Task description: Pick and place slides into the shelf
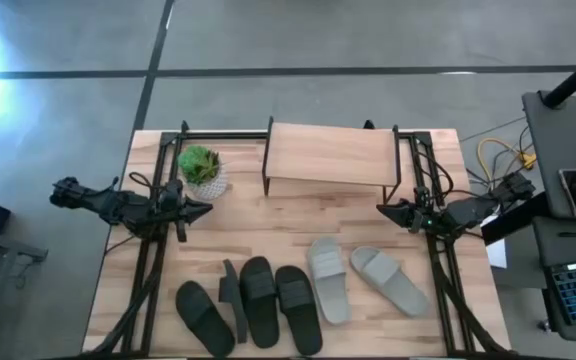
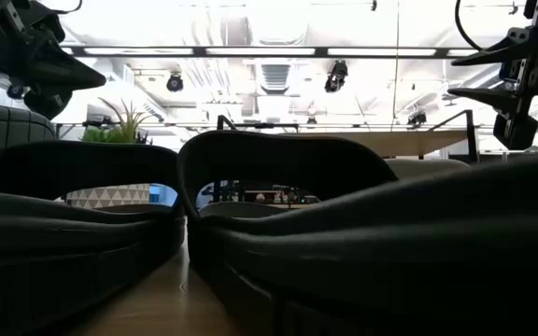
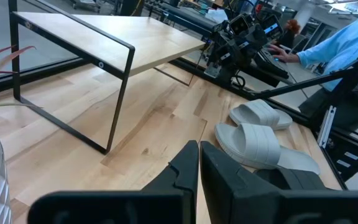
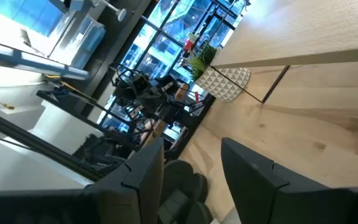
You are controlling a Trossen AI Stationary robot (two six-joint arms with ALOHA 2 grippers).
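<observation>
Several slides lie sole-down, but for a black one on its side, in a row near the table's front edge: black ones (image 1: 258,300) at the left, two light grey ones (image 1: 328,278) (image 1: 390,278) at the right. The shelf (image 1: 330,158), a light plank on thin black legs, stands at the table's far middle. My left gripper (image 1: 206,209) hovers shut at the left, pointing right, left of the shelf and behind the black slides. My right gripper (image 1: 380,210) hovers open at the right, pointing left, near the shelf's right legs, with nothing between its fingers (image 4: 191,174).
A small potted plant (image 1: 201,170) in a patterned white pot stands left of the shelf, close to my left gripper. Bare wood lies between the shelf and the slides. A person in a blue sleeve (image 3: 347,43) sits beyond the table's right side.
</observation>
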